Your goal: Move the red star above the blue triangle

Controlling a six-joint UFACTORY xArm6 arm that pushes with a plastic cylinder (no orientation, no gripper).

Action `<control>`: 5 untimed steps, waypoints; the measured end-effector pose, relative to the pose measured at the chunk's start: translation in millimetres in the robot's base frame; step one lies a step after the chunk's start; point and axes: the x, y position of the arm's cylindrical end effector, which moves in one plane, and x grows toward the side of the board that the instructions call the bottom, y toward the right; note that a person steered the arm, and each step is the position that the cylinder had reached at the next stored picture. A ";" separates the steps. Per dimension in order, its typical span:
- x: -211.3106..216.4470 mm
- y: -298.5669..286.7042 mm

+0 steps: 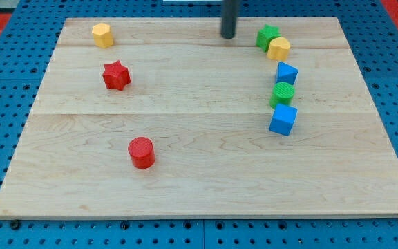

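Observation:
The red star (116,75) lies on the wooden board at the view's upper left. The blue triangle (286,72) lies at the view's right, in a column of blocks. My tip (228,36) is near the view's top centre, well right of the red star and left of the green star (267,37). It touches no block.
A yellow hexagon (101,34) sits at the top left. A red cylinder (141,152) lies lower centre-left. In the right column, a yellow block (278,48) sits above the blue triangle; a green cylinder (282,93) and a blue cube (282,120) sit below it.

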 end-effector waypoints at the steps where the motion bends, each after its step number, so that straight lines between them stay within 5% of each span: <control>1: 29.8 51.3; 4: -2.8 106.0; 5: 0.1 69.1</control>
